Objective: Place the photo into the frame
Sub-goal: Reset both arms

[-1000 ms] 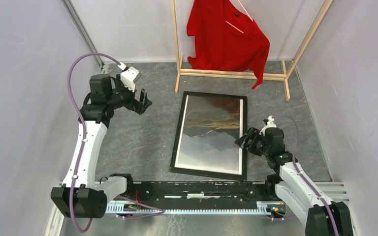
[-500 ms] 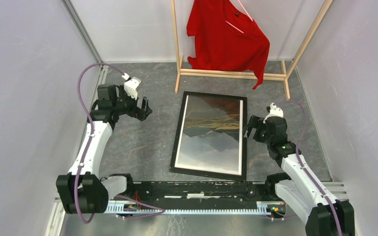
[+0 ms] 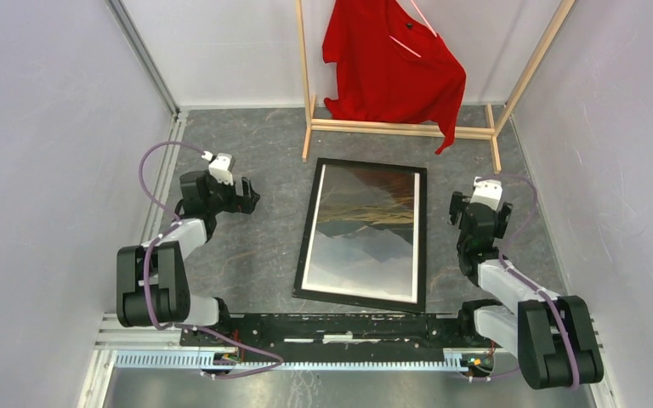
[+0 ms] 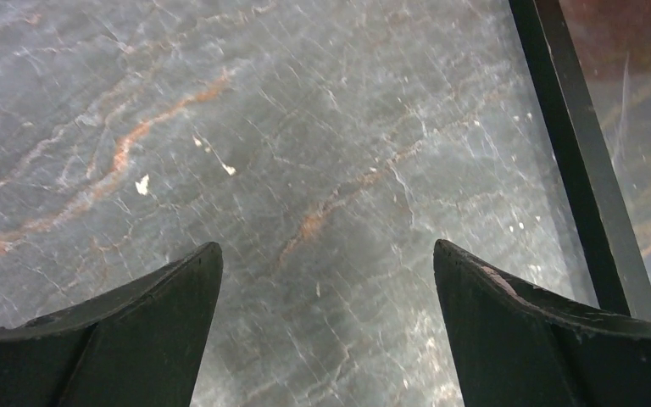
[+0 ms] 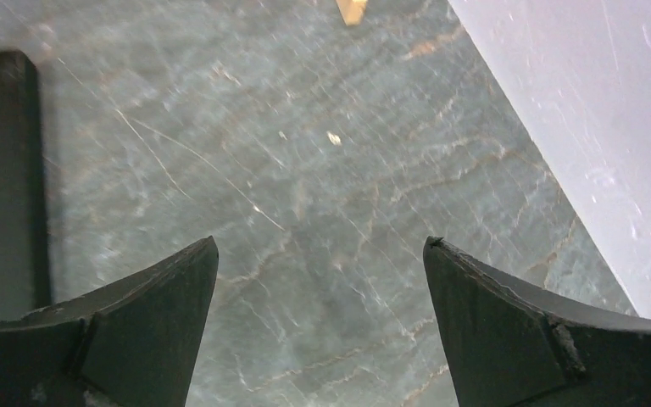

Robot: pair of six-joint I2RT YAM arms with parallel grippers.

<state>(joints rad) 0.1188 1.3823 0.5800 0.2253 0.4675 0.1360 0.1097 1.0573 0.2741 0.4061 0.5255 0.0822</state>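
Both arms have folded back to their own sides. A second ago the right gripper (image 5: 320, 246) sat at the right rail of the frame (image 3: 421, 238). It has since drawn clear, jaws spread wide, nothing between them. The left gripper (image 4: 326, 250) is likewise wide and empty, over bare table (image 3: 255, 255) left of the frame. The photo (image 3: 366, 229) lies flat inside the black rails, mid-table. My read: print seated, job looks finished, arms retiring.
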